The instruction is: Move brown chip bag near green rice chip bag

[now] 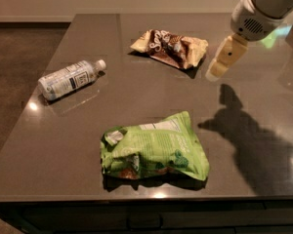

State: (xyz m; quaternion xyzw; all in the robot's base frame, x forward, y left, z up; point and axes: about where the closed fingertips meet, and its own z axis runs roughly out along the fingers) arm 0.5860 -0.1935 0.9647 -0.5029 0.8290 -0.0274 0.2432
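Dark grey glossy tabletop point(136, 96).
Left, upper-mid: clear plastic water bottle point(71, 78) w/ white label, on its side, cap toward upper right.
Lower centre: wrinkled bright green rice chip bag point(154, 152), lying flat near front edge.
Upper centre: glossy dark brown chip bag point(170, 48), cream-tan ends, flat, well apart from green bag.
Upper right: cream-coloured gripper point(216, 71) on white arm point(263, 9), above table, just right of brown chip bag.
Gripper wide or narrow: wide.

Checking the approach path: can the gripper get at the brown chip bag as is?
Probably yes. The gripper hangs close beside the brown chip bag with nothing between them; the water bottle and green rice chip bag lie well clear.
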